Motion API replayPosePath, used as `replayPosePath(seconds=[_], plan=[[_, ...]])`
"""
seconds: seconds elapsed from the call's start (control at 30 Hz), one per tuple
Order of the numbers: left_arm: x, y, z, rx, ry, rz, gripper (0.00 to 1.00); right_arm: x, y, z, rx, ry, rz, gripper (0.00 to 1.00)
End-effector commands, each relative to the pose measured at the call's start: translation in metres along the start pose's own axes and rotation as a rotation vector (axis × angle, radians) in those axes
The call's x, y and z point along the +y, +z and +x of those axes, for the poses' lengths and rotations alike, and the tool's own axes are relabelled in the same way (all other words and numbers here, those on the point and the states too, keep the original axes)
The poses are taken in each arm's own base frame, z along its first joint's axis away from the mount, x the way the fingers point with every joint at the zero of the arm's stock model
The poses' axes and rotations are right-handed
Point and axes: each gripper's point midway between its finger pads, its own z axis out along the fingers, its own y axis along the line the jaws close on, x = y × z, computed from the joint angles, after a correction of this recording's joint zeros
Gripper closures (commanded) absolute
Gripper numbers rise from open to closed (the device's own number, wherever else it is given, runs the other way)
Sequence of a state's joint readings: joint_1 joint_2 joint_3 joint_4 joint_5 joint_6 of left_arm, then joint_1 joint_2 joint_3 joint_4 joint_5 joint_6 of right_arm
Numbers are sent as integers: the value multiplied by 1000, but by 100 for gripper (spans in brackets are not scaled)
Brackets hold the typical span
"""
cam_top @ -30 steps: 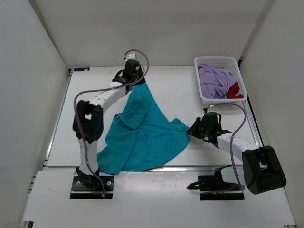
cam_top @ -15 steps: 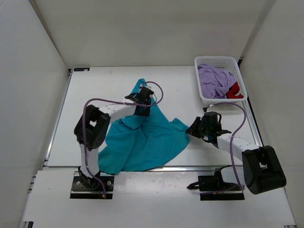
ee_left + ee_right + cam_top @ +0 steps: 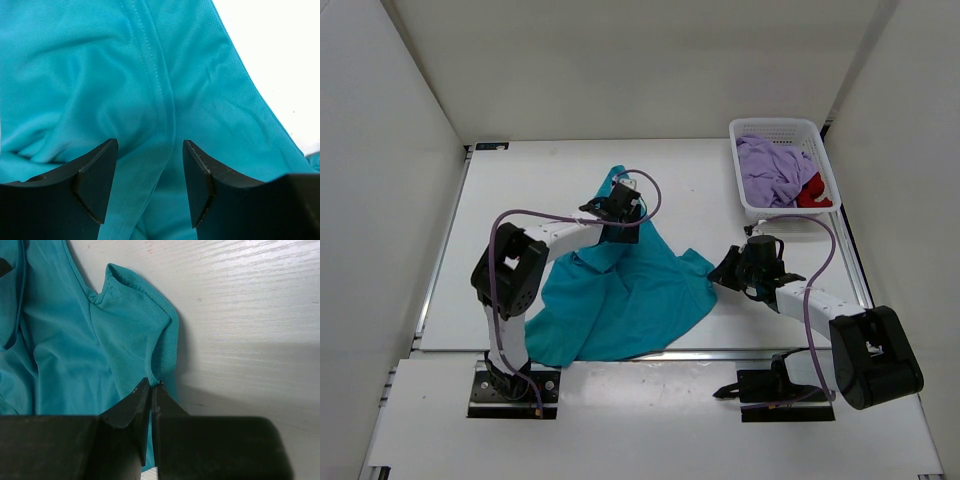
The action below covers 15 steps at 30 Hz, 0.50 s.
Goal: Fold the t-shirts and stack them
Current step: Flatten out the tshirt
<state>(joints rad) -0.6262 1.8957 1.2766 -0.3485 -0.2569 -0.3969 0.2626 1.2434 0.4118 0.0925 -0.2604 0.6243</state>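
White desk (image 3: 520,180), toward front edge: crumpled teal t-shirt (image 3: 620,300), right hem pinched in clenched right gripper (image 3: 151,386); left gripper (image 3: 150,145) unclenched, jaws apart over a seam.

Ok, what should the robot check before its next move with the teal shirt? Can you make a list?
1. Left jaws open, nothing pinched: ok. They sit apart over a seam of the teal shirt.
2. Right jaws gripping the shirt: ok. They are shut on its right edge.
3. Shirt lying flat for folding: not ok. It is bunched and wrinkled.
4. Other shirts out of the way: ok. The lavender shirt and red shirt are in the basket.
5. Shirt's near corner fully on the table: cannot tell.
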Motion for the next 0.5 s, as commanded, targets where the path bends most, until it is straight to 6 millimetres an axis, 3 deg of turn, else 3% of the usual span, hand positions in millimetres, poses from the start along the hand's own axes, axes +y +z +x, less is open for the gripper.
replayPosePath(seconds=[0.0, 0.13, 0.2, 0.27, 0.33, 0.47], plan=[[-14, 1, -12, -25, 35, 17, 35, 11, 2, -10, -33, -32, -40, 100], [-16, 9, -8, 3, 64, 7, 42, 12, 1, -14, -45, -20, -45, 100], [-13, 11, -9, 4, 53, 2, 54, 13, 1, -15, -46, -30, -49, 100], [-8, 13, -11, 1, 40, -17, 77, 12, 1, -17, -48, -26, -45, 100], [-1, 11, -17, -13, 15, -25, 89, 16, 1, -18, -49, -24, -54, 100], [1, -11, -43, -89, -32, 6, 98, 24, 1, -34, -71, -15, -59, 100]])
